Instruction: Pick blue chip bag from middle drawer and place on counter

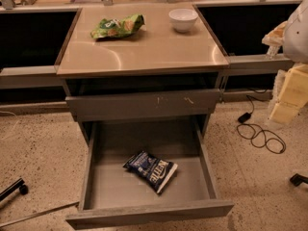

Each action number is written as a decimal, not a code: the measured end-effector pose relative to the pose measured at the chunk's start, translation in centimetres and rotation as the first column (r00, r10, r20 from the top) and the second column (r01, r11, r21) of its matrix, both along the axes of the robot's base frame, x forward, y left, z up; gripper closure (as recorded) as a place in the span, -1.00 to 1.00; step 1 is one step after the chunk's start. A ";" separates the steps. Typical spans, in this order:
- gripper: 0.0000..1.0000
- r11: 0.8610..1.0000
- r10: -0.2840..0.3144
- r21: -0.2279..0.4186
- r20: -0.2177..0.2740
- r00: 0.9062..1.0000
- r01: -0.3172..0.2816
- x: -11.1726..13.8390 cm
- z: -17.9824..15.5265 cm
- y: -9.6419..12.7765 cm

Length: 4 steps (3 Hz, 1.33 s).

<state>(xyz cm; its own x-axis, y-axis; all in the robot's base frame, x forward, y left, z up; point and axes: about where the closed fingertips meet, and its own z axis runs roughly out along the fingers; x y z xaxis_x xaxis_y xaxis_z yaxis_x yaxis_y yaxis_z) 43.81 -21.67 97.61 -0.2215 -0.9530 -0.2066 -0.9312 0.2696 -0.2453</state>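
The blue chip bag (151, 170) lies flat on the grey floor of the middle drawer (149, 211), which is pulled fully out; its white "KETTLE" lettering faces up and it sits slightly right of centre. The counter (144, 49) is the glossy tan top of the grey cabinet above it. My gripper (288, 93) shows as pale yellow parts at the right edge of the view, below the white arm (298, 28). It is level with the cabinet, well to the right of the drawer and far from the bag, with nothing seen in it.
A green chip bag (118, 27) and a white bowl (183, 19) rest on the back of the counter. The upper drawer front with white scratches (144, 105) is slightly open. A black cable (260, 134) lies on the speckled floor at right, and a chair caster (14, 187) at left.
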 end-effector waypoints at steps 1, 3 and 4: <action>-1.00 1.000 0.000 0.000 0.000 1.000 0.000 0.0 0.0 0.0; -1.00 0.996 0.047 0.069 0.028 0.998 -0.049 4.1 -7.4 2.3; -1.00 0.989 0.084 0.122 0.036 0.996 -0.088 7.6 -14.4 5.5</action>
<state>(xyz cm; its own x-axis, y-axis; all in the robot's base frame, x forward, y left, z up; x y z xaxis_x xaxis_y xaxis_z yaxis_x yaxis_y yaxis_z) 51.45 -16.19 83.17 -0.1317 -0.9350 -0.3293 -0.9447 0.2190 -0.2439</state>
